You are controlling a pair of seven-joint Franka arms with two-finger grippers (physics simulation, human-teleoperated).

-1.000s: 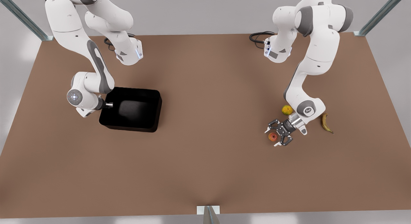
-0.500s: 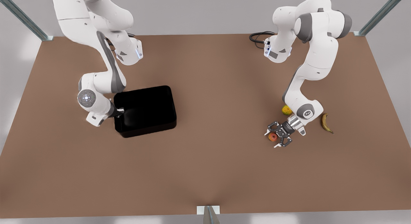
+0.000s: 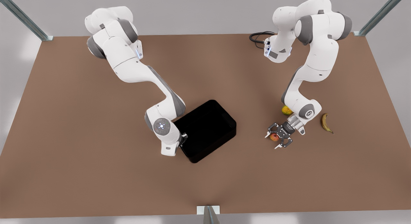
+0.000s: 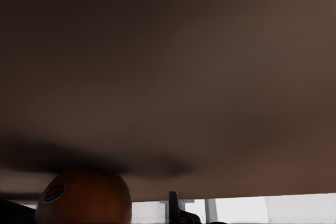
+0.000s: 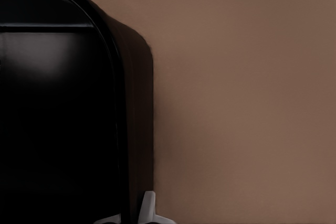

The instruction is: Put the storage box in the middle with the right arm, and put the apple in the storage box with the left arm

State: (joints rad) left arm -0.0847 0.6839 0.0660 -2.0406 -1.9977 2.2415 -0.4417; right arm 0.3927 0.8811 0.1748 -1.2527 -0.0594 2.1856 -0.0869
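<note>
Brown table [image 3: 96,153] bears both: right tool [image 3: 183,138] apparently pinching storage box [image 3: 205,130] wall, left tool [image 3: 278,136] spread around apple [image 3: 274,137].

A brown table [image 3: 96,172] is being shown carrying every loose thing in the scene. Near its middle the storage box [image 3: 207,130] is being borne at an angle to the table's edges, while toward the front view's right the apple [image 3: 274,137], a yellow-green fruit [image 3: 286,110] and a banana [image 3: 326,122] are being carried near one another but apart, the apple nearest the box and the banana farthest toward that side. At the far edge a black cable [image 3: 258,36] is being seen lying looped on the surface.
</note>
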